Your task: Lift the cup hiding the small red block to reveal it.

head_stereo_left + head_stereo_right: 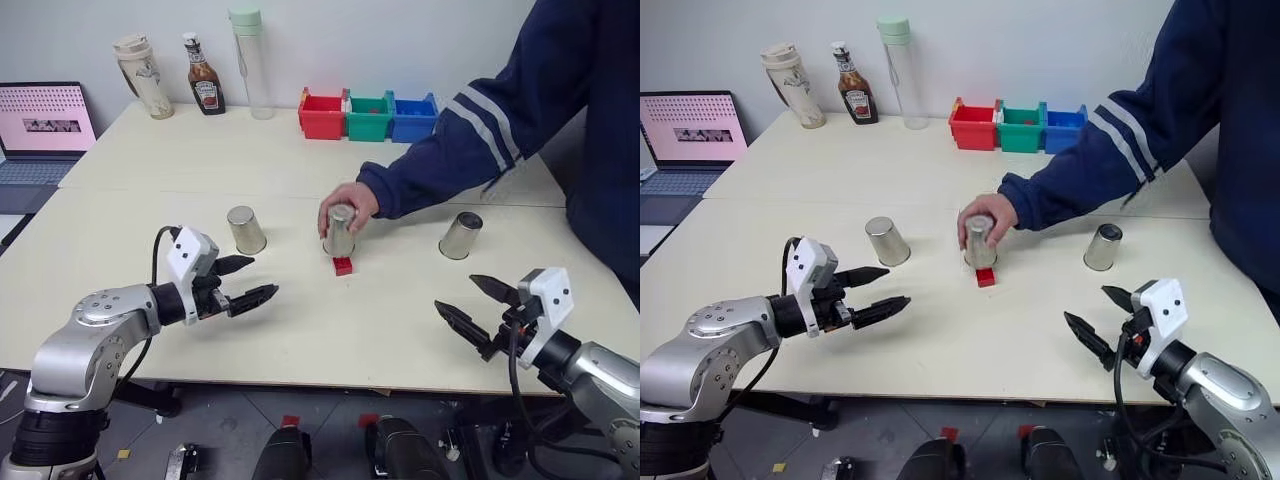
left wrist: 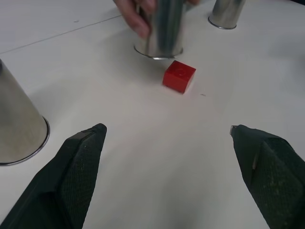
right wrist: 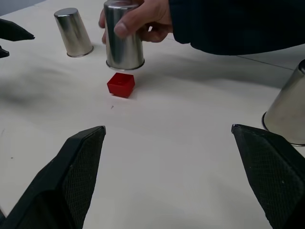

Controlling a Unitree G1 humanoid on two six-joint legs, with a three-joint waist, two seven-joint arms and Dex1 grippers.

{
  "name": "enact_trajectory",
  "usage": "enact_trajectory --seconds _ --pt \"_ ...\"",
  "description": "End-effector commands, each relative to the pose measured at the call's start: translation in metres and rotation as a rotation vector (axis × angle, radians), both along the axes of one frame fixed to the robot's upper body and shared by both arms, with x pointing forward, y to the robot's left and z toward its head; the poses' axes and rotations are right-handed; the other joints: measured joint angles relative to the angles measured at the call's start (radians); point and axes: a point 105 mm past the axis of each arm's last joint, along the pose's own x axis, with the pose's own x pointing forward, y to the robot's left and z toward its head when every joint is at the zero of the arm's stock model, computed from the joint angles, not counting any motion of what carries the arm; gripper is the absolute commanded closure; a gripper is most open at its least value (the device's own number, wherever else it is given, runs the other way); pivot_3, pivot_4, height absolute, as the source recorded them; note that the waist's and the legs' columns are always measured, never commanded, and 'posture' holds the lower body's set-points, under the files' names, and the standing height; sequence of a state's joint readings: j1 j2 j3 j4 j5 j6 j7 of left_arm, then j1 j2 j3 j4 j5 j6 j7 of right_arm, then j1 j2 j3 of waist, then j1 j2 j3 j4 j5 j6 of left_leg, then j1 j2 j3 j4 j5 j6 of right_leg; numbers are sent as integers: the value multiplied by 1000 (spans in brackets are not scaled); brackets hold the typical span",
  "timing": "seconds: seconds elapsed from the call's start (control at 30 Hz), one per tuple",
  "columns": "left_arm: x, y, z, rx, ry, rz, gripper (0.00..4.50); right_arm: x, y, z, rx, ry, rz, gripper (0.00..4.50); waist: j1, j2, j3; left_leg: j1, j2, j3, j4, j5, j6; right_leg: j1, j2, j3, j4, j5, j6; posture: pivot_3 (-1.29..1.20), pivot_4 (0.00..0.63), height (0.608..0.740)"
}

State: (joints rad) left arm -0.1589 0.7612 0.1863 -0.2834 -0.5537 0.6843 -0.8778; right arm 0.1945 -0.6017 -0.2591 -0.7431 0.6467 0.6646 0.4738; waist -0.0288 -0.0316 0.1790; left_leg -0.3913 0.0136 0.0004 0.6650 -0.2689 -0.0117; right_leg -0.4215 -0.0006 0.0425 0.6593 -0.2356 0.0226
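Observation:
Three silver cups stand upside down in a row across the table: left cup (image 1: 245, 229), middle cup (image 1: 340, 232), right cup (image 1: 461, 235). A person's hand (image 1: 347, 199) grips the middle cup from behind. The small red block (image 1: 343, 265) lies uncovered on the table just in front of that cup; no cup hides it. My left gripper (image 1: 262, 278) hovers open in front of the left cup, pointing toward the block. My right gripper (image 1: 455, 292) hovers open near the table's front edge, in front of the right cup. Neither holds anything.
The person's blue sleeve (image 1: 470, 140) reaches in from the right over the table. Red (image 1: 322, 114), green (image 1: 370, 116) and blue (image 1: 413, 118) bins stand at the back. A ketchup bottle (image 1: 205, 77), a beige tumbler (image 1: 145, 77) and a tall clear bottle (image 1: 250, 62) stand at the far left, with a laptop (image 1: 45, 125) beside them.

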Motion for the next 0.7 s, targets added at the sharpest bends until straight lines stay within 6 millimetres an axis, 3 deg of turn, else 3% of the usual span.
enact_trajectory --seconds 0.03,0.4,0.7 --pt "-10 -6 4 12 -12 -47 66 -1 3 12 -11 -56 1 0 0 0 0 0 0 0 0 0 0 0 0 0 0 0 0 0 150 740" --pt "3 2 8 4 -35 26 66 0 1 10 -12 -52 3 0 0 0 0 1 0 0 0 0 0 0 0 0 0 0 0 0 150 740" --pt "-4 -5 7 -4 -34 -32 66 1 -2 9 -17 -56 1 0 0 0 0 1 0 0 0 0 0 0 0 0 0 0 0 0 150 740"
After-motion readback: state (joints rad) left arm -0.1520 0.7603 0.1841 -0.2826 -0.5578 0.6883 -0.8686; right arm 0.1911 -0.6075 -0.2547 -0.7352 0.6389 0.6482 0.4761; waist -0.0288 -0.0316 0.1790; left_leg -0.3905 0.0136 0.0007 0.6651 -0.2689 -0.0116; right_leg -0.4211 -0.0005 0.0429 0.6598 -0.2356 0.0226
